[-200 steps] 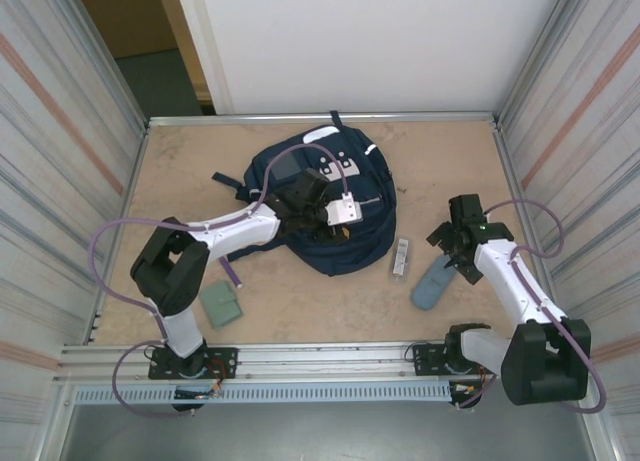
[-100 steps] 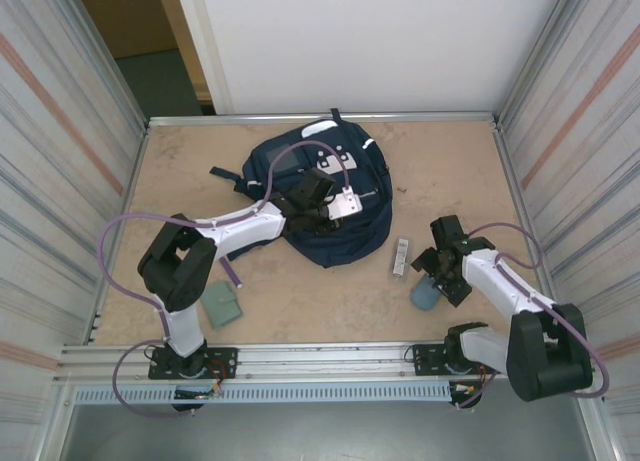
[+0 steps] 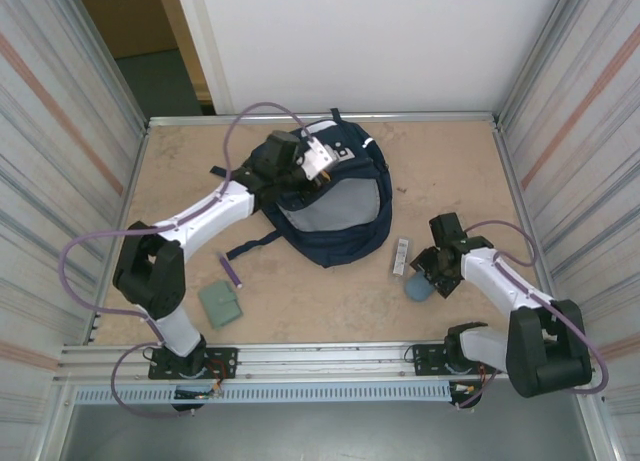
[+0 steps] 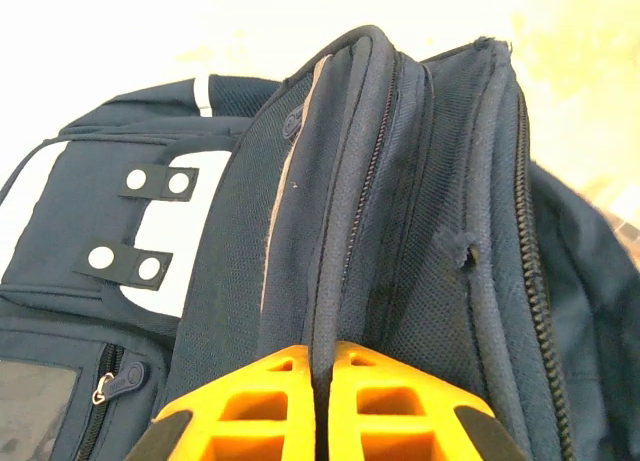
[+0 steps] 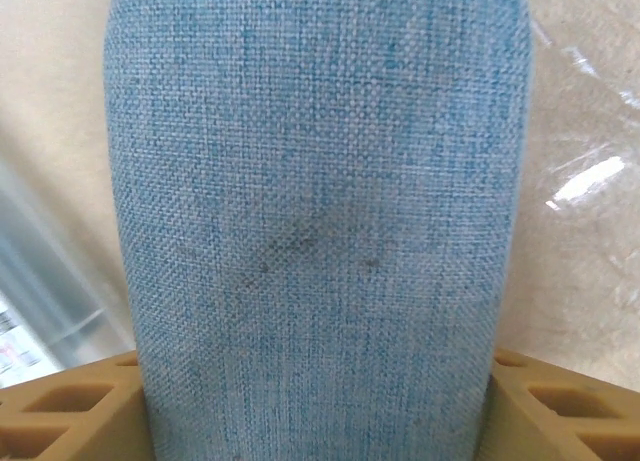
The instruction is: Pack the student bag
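The student bag (image 3: 345, 226), a navy backpack with white patches, lies at the middle back of the table. Its mouth is pulled open and pale grey lining (image 3: 318, 217) shows. My left gripper (image 3: 308, 167) is at the bag's far left rim, holding it up. In the left wrist view the orange fingers (image 4: 270, 401) of this gripper (image 4: 322, 351) are shut on a navy seam of the bag (image 4: 400, 231). My right gripper (image 3: 432, 273) is low on the table at the right. Its tan fingers (image 5: 70, 411) press both sides of a grey-blue fabric pouch (image 5: 315, 211), whose near end (image 3: 416, 288) sticks out.
A small clear-wrapped white item (image 3: 400, 256) lies between the bag and the right gripper. A purple pen (image 3: 231, 272) and a green square booklet (image 3: 219, 303) lie at the front left. A dark strap (image 3: 245, 249) trails off the bag. Metal walls stand on both sides.
The left gripper shut on the bag's rim and drew it up and back to the left, so the bag opened. The right gripper came down over the pouch and narrowed onto it.
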Controlling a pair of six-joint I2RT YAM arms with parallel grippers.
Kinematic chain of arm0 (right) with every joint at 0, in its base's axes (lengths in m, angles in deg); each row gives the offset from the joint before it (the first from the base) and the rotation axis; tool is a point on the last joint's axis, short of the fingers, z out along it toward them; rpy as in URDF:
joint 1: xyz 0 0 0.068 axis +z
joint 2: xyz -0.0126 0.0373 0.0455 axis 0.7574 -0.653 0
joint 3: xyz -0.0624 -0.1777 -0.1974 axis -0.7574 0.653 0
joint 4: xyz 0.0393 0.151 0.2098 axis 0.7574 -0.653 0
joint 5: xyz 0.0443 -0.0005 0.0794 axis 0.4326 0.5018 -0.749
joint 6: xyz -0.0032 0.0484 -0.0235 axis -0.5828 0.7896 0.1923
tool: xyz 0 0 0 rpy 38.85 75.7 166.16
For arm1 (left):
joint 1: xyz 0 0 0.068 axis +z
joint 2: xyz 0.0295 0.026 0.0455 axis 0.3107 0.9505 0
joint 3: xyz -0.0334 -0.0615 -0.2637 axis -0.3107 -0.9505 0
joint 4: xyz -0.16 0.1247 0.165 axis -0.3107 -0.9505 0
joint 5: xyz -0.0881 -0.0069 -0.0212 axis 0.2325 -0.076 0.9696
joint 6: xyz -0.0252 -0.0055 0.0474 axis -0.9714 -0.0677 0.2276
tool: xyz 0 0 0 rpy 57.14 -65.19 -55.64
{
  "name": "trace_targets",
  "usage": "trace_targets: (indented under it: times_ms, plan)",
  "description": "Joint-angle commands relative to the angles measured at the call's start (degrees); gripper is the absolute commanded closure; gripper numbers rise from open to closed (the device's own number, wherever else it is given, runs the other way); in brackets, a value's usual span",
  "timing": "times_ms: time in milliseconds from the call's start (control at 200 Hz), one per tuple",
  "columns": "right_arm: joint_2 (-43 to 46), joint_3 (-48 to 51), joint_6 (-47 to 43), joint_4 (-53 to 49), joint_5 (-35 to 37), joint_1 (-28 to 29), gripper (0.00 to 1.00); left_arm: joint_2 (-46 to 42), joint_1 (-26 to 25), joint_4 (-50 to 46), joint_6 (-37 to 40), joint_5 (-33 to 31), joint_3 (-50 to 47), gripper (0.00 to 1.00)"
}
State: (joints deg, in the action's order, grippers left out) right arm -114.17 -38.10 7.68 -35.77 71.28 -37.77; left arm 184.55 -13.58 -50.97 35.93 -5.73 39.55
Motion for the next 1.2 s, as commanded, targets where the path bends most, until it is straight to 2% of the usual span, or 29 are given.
trace_targets:
  times_ms: [0,150,346,767,922,1057,1198]
  plan:
    - [4.33,-4.7,2.6,0.32,-4.12,1.68,0.33,-2.41,3.9,1.21,-8.6,9.92,3.92,1.0]
    - [4.09,-12.98,5.15,1.65,-4.76,7.28,0.32,-2.27,6.5,4.02,-10.54,14.28,5.37,1.0]
    - [-4.71,-22.78,12.82,11.52,-5.16,14.85,0.31,-0.89,6.81,3.28,-10.33,16.46,9.28,1.0]
    - [-36.02,-41.02,21.99,31.62,-4.49,18.32,0.31,0.55,6.98,3.71,-10.88,16.8,11.79,1.0]
    - [-45.45,-45.94,27.03,37.86,-3.14,19.65,0.34,1.12,6.98,4.58,-10.77,19.33,12.57,1.0]
    - [-53.49,-53.51,28.92,39.01,-1.41,20.83,0.33,1.37,6.94,5.99,-8.72,25.95,12.7,1.0]
    - [-59.5,-58.46,30.28,42.91,-0.41,21.1,0.34,1.36,6.04,6.68,-7.9,26.65,12.6,1.0]
